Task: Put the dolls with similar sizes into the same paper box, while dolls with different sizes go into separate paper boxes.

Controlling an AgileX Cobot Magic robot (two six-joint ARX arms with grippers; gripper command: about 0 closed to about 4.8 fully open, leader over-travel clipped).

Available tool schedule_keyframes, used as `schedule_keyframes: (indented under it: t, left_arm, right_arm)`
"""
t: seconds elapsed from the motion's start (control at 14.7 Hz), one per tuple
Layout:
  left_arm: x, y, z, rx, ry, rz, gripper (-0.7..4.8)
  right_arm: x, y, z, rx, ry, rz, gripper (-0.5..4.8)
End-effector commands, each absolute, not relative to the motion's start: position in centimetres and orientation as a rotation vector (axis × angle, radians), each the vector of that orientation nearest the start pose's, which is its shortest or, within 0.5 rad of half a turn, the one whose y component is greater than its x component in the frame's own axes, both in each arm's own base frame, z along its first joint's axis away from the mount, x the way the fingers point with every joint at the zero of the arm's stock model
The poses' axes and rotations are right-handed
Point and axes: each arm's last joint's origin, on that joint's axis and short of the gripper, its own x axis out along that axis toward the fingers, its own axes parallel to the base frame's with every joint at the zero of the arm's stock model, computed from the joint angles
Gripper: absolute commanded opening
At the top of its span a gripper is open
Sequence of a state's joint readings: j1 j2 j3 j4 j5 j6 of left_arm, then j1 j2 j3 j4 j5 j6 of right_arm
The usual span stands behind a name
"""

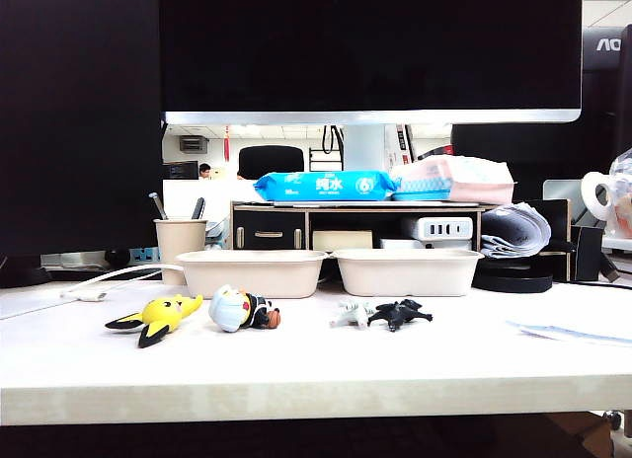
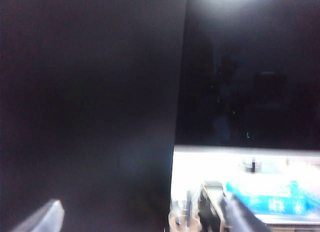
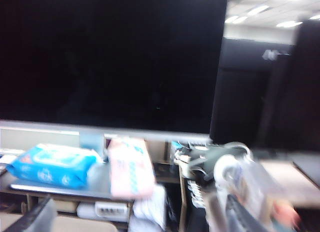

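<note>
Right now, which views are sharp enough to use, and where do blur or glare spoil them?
Exterior view: sharp, evenly lit, dolls clear. Left wrist view: mostly dark monitor, blurred, with a washed-out bright patch. Right wrist view: motion-blurred, wipes pack smeared, ceiling lights glaring.

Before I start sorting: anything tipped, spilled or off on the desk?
Nothing damaged or spilled. All four dolls lie toppled on the white desk: yellow black-eared doll, light-blue-headed doll, tiny whitish-grey animal, tiny black animal. Both beige pulp trays sit upright behind them.
</note>
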State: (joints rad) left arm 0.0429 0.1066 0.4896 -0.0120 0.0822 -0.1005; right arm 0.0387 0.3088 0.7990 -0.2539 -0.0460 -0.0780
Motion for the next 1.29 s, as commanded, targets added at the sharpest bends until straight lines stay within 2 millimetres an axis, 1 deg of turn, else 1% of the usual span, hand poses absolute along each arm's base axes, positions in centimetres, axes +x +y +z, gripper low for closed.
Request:
schedule_keyframes:
  t: [0.07,0.14,0.2,0.27,0.34,0.48,0.54,0.68,0.75,0.82,0.89,0.95,1.09,1.16,1.29]
  left_arm:
    - [8.3,0.2,35.7,-0.051,-0.247,-0.029,4.79]
    - [10.2,0.2,36.4,-0.122,-0.147,-0.069,4.79]
    - [12.1,-0.1,36.8,-0.195,-0.044,-0.163,4.79]
    - [13.8,-0.2,36.9,-0.258,0.044,-0.22,4.79]
    - [15.2,-0.3,36.8,-0.315,0.119,-0.277,4.79]
    - [17.7,-0.6,35.6,-0.389,0.234,-0.413,4.79]
    - [18.9,-0.9,34.7,-0.432,0.315,-0.473,4.79]
    - [20.8,-1.7,32.7,-0.476,0.461,-0.557,4.79]
    - [22.0,-2.5,31.7,-0.486,0.524,-0.597,4.79]
    - [22.9,-3.5,30.8,-0.485,0.57,-0.631,4.79]
    - [24.1,-4.5,29.2,-0.497,0.655,-0.656,4.79]
    - [24.9,-5.1,28.0,-0.517,0.72,-0.697,4.79]
    - [25.7,-6.4,26.4,-0.562,0.824,-0.715,4.79]
    - [26.2,-6.5,25.7,-0.545,0.833,-0.711,4.79]
    - [26.6,-7.4,25.3,-0.525,0.837,-0.724,4.79]
  right_arm:
    - [10.3,0.9,42.2,-0.046,-0.137,0.189,4.79]
    - [12.5,1.2,42.7,-0.028,-0.09,0.288,4.79]
    - [14.6,1.6,42.9,-0.025,-0.042,0.376,4.79]
    - [16.8,2.0,42.5,-0.013,0.024,0.459,4.79]
    - [18.7,2.6,41.6,0.003,0.101,0.522,4.79]
    - [22.2,3.9,38.9,0.028,0.264,0.567,4.79]
    - [23.8,4.4,37.5,0.043,0.339,0.605,4.79]
    - [26.7,6.8,34.2,0.104,0.505,0.703,4.79]
    - [27.7,7.9,32.7,0.107,0.574,0.727,4.79]
    - [28.2,8.8,31.6,0.112,0.626,0.746,4.79]
    - [28.4,10.0,30.3,0.132,0.707,0.771,4.79]
    - [28.6,10.7,29.4,0.168,0.777,0.768,4.79]
    - [28.5,11.1,28.3,0.223,0.887,0.775,4.79]
    - [28.4,11.7,27.8,0.217,0.918,0.782,4.79]
    - [28.7,11.8,27.3,0.245,0.944,0.784,4.79]
